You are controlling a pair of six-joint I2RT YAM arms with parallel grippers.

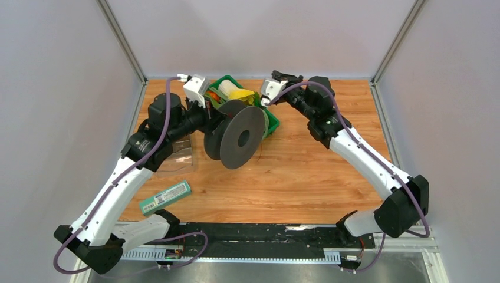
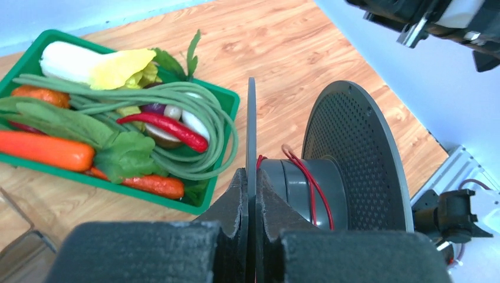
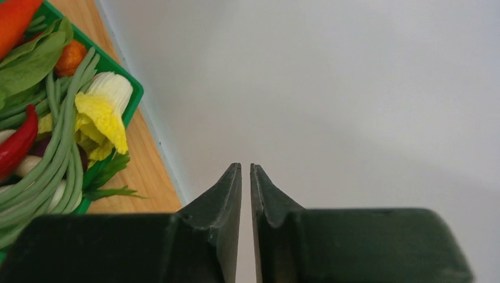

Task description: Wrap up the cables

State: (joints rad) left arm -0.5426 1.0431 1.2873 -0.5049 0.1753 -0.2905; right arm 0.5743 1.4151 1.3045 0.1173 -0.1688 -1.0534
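A dark grey spool (image 1: pixel 242 137) is held in the air above the table's middle, in front of the green basket. The thin red wire (image 2: pixel 309 183) runs in a few turns round its hub (image 2: pixel 289 177); a short red end hangs below the spool (image 1: pixel 259 151). My left gripper (image 2: pixel 252 172) is shut on the spool's near thin flange (image 2: pixel 251 130), and it shows at the spool's left side in the top view (image 1: pixel 207 118). My right gripper (image 3: pixel 246 166) is raised by the basket's far right corner (image 1: pixel 265 97), its jaws almost together with nothing seen between them, pointing at the back wall.
The green basket (image 2: pixel 233 106) holds toy vegetables: long green beans (image 2: pixel 177 94), carrots, a red chilli, a cabbage. A clear plastic bag (image 1: pixel 180 154) and a green box (image 1: pixel 165 197) lie at the left front. Walls close the back and sides.
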